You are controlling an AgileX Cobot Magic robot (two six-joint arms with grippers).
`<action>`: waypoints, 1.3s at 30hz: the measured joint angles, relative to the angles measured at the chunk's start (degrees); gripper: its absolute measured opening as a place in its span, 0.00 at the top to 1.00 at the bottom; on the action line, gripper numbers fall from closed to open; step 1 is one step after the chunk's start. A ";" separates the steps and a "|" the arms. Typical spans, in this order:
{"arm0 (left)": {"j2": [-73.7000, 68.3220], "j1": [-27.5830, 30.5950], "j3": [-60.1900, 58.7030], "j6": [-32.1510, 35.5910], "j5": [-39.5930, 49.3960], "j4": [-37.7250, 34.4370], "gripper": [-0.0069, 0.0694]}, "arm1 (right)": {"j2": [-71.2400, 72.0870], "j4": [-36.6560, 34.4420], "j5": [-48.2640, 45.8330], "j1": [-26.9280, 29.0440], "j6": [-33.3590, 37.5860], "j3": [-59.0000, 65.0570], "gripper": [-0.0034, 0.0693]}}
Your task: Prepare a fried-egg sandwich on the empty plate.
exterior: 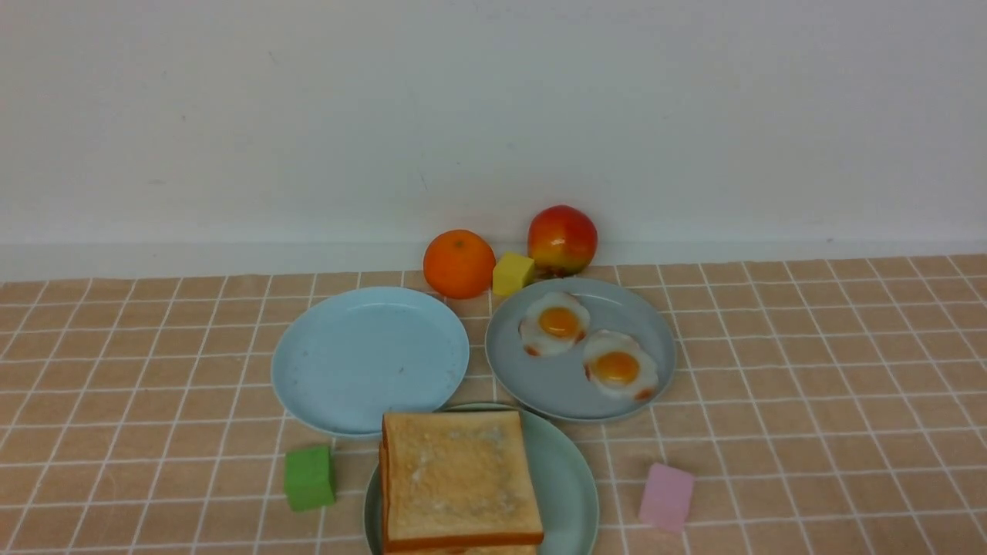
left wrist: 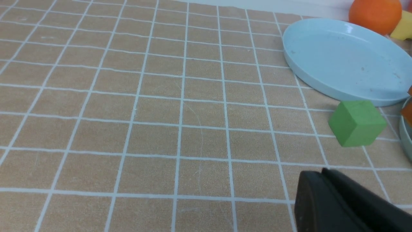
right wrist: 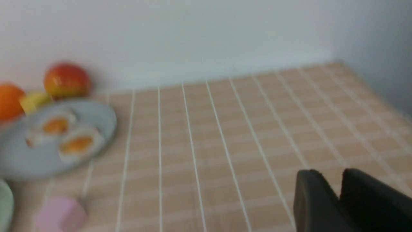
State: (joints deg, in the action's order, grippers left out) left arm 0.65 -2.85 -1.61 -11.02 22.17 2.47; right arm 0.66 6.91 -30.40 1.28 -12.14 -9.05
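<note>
From my remote station I see no brand, label or writing on anything on the checked worktop (exterior: pixel 810 370). The fried-egg sandwich (exterior: pixel 456 479) sits on the empty plate (exterior: pixel 567 478), at the near edge in the front view; only toast faces and crust edges show, so I cannot tell whether an egg lies between the slices. The toast is nearly square, its sides roughly in line with the worktop's grid, with no clear long axis.

The left pincer (left wrist: pixel 325 193) appears only in its wrist view, its dark jaws pressed together and holding nothing. A green block (left wrist: pixel 356 123) lies just beyond it, then the light sky-blue plate (left wrist: pixel 346 59), with the orange (left wrist: pixel 375 13) farthest off.

The right pincer (right wrist: pixel 338 196) shows a narrow slit between its jaws with nothing in it; the blur leaves me unable to tell whether it is released or clenched. Well off to its side lie the grey-blue plate (right wrist: pixel 48 158) carrying two fried eggs (right wrist: pixel 75 143), a pink block (right wrist: pixel 59 216), a yellow block (right wrist: pixel 33 100) and an apple (right wrist: pixel 66 80).
</note>
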 joint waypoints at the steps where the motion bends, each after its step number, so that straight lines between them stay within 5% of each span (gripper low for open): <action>1: 0.00 0.00 0.00 0.00 0.00 0.00 0.88 | 0.00 0.12 0.72 0.00 0.00 1.94 0.74; 10: 0.00 0.00 0.00 0.00 -0.12 -0.05 0.86 | 0.00 1.32 7.64 0.00 -0.24 9.79 0.74; 39: 0.00 0.00 0.00 0.00 -0.06 -0.05 0.83 | 0.00 1.32 8.06 0.00 -0.24 9.86 0.68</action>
State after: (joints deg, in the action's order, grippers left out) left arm 0.65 -2.85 -1.61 -11.02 22.11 2.42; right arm 0.66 8.23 -22.35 1.28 -12.38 0.81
